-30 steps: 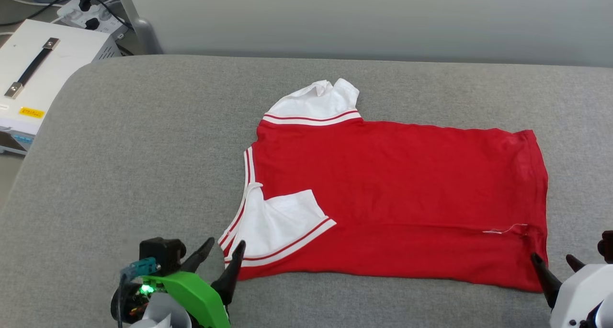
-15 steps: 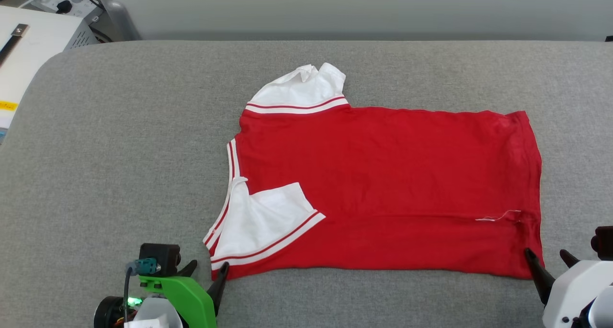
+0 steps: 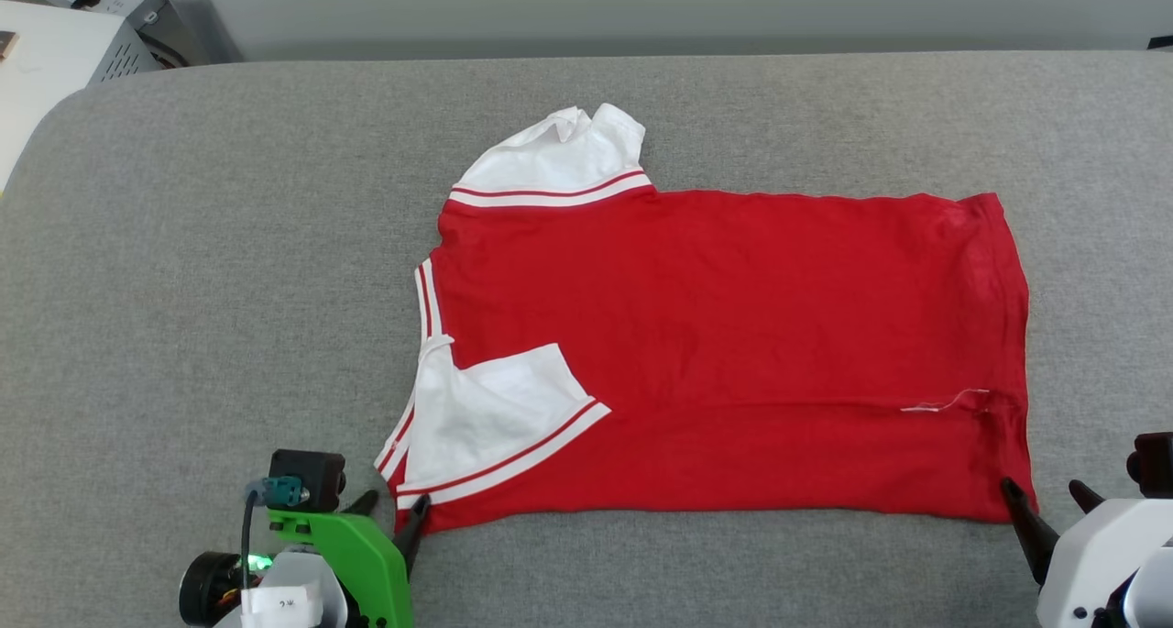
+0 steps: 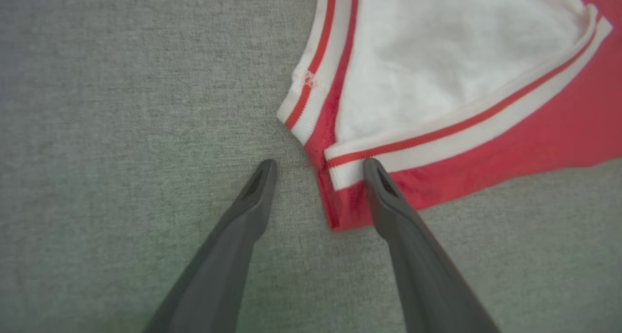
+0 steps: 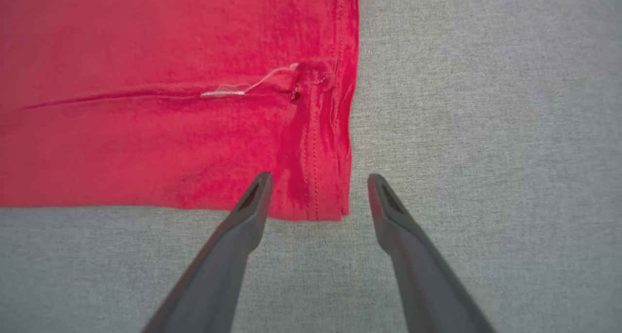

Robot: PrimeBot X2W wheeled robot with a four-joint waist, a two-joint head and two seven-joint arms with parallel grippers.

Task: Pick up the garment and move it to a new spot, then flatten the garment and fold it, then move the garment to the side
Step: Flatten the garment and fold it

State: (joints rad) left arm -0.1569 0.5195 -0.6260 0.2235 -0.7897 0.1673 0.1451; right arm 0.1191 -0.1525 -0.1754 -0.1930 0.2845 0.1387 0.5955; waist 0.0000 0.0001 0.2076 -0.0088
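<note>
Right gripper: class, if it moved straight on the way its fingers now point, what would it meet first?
The hem corner of the red jersey-style T-shirt with white sleeves, which lies between the open fingers of the right gripper. How high the gripper hangs above it is unclear.

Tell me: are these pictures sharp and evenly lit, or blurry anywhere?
Head view: sharp, even light, the red jersey T-shirt with white sleeves casts hardly any shadow on the grey woven surface. Left wrist view: slightly blurred, faint green tint low down. Right wrist view: crisper, hem stitching legible.
</note>
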